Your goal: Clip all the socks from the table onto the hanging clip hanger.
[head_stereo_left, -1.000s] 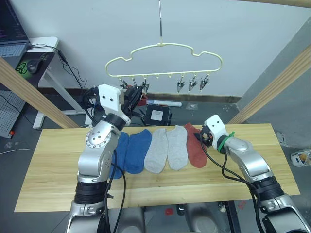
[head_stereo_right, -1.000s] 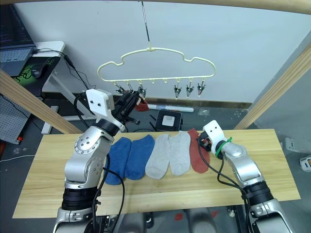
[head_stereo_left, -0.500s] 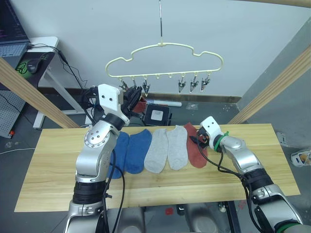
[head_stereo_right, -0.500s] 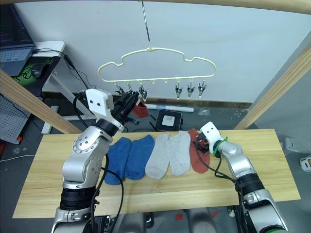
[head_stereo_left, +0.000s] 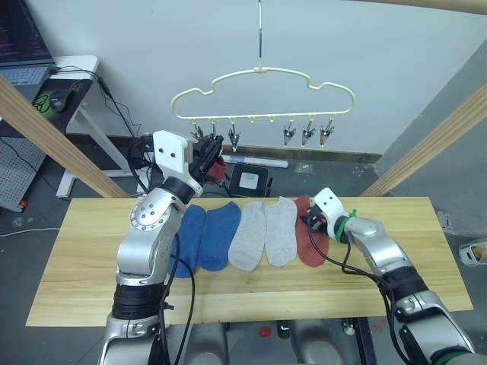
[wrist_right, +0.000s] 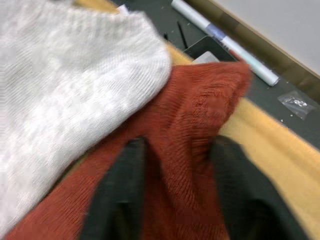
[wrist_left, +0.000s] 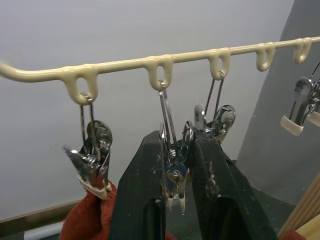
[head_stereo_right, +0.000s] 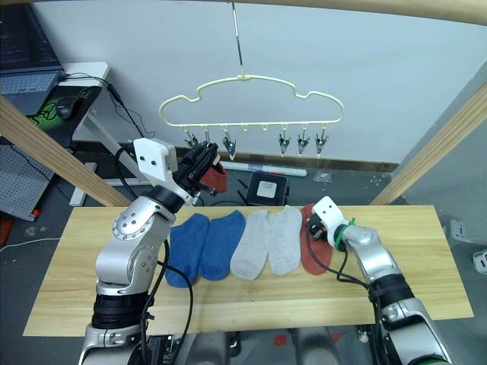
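The pale yellow clip hanger [head_stereo_left: 262,76] hangs above the table's [head_stereo_left: 91,258] far edge. My left gripper [wrist_left: 176,140] is raised to it and shut on a metal clip [wrist_left: 172,175] second from the left end. A rust red sock [head_stereo_right: 215,177] hangs from the neighbouring end clip [wrist_left: 95,150]. On the table lie two blue socks [head_stereo_left: 205,236], two light grey socks [head_stereo_left: 262,232] and one rust red sock [head_stereo_left: 310,242] in a row. My right gripper [wrist_right: 177,145] is open, its fingers [wrist_right: 120,200] straddling the red sock's [wrist_right: 190,125] cuff end.
Three free clips [head_stereo_left: 308,135] hang at the hanger's right end. Thick wooden poles [head_stereo_left: 46,129] slant at both sides. A white desk [head_stereo_left: 68,72] with a laptop stands at the back left. A black box [head_stereo_left: 247,179] and a white tube lie on the floor behind the table.
The camera has shifted a little. My right gripper has moved down and left onto the red sock's cuff. The left gripper stays at the clips.
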You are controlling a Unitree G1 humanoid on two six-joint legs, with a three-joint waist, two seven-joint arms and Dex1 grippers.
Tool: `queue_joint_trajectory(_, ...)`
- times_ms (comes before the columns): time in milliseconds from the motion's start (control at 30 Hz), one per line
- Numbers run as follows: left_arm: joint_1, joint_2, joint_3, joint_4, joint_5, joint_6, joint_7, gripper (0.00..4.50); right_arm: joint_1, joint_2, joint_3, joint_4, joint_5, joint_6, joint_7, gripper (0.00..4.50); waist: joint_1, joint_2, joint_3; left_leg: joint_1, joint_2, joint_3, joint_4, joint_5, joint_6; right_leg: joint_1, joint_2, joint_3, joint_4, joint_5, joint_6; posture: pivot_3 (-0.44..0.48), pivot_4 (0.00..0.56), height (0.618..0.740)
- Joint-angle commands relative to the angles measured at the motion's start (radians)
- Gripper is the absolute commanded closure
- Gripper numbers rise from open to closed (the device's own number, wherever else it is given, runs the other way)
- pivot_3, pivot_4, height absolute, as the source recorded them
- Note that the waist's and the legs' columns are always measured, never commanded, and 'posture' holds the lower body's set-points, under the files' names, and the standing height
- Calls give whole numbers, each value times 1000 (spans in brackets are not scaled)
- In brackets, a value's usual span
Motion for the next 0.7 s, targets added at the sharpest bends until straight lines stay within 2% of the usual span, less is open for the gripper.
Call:
queue_joint_trajectory(33, -6, 1, 4, -46, -10, -10, -3, 4124, 88, -64, -32, -87, 4, 57, 33, 4116, 6, 0, 0, 0, 0, 0, 0, 0, 0, 0, 0, 0, 0, 0, 0, -110, 321, 740)
queue_joint_trajectory(67, -7, 1, 5, -45, -10, -10, -3, 4125, 101, -74, -36, -107, 8, 64, 40, 4472, 8, 0, 0, 0, 0, 0, 0, 0, 0, 0, -1, 0, 0, 0, 0, -110, 321, 740)
queue_joint_trajectory(367, -5, 2, 12, -40, -16, -11, -5, 4125, 140, -102, -56, -183, 29, 67, 64, 4500, 0, 1, 0, 1, 0, 1, 0, 0, 0, 0, 2, 0, 0, 0, 1, -114, 325, 740)
queue_joint_trajectory(467, -4, 2, 12, -42, -16, -9, -4, 4128, 139, -97, -74, -190, 42, 73, 58, 3786, 0, 1, 1, 1, 0, 1, 0, 0, 0, 0, 2, 0, 0, 0, 1, -112, 327, 740)
queue_joint_trajectory(600, 0, 0, 10, -46, -15, -9, -3, 4131, 143, -80, -114, -227, 58, 124, 23, 2359, 1, 1, 1, 1, -1, 2, 0, 0, 0, 0, 2, 0, -1, 0, 1, -107, 330, 740)
queue_joint_trajectory(700, 1, 1, 11, -47, -16, -9, -3, 4131, 154, -37, -180, -289, 113, 234, -29, 1400, 1, 2, 1, 1, -1, 1, 0, 0, 0, -1, 2, 0, -1, 0, 1, -103, 332, 740)
